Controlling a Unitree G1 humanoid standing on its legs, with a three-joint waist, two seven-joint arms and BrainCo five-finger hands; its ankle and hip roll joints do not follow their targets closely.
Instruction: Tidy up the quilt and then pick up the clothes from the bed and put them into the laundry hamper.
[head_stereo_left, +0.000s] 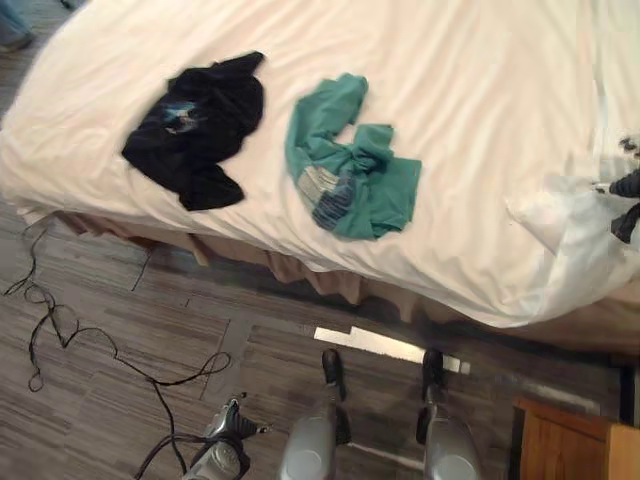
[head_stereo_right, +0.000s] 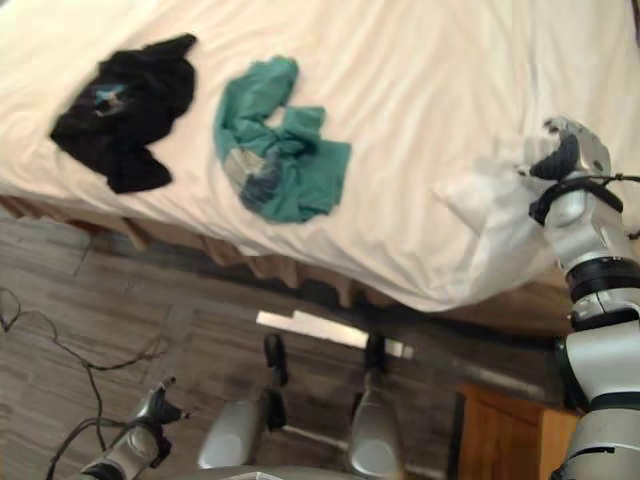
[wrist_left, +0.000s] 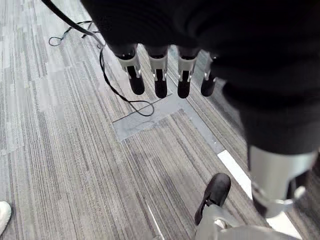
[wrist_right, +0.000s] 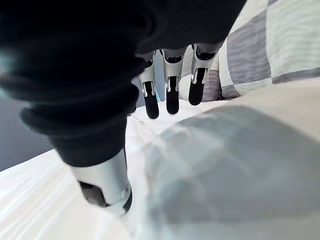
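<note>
Quilt (head_stereo_right: 480, 215) fold just beside right hand (head_stereo_right: 560, 150)

A wide bed (head_stereo_left: 470, 90) covered by a smooth cream-white quilt (head_stereo_right: 420, 90) takes up the upper part of the head views. Lying flat on it, well away from the robot's right hand (head_stereo_right: 568, 150) toward its left, is a crumpled teal cotton T-shirt (head_stereo_left: 348, 160) with a printed patch, near the bed's front edge. Further from that hand, beside the teal one but apart from it, lies a bunched black T-shirt (head_stereo_left: 200, 125) with a pale blue print. Just beside the right hand, a folded-up corner of the quilt (head_stereo_right: 480, 200) rises at the bed's edge. Below lies grey striped plank flooring (wrist_left: 65, 165).
</note>
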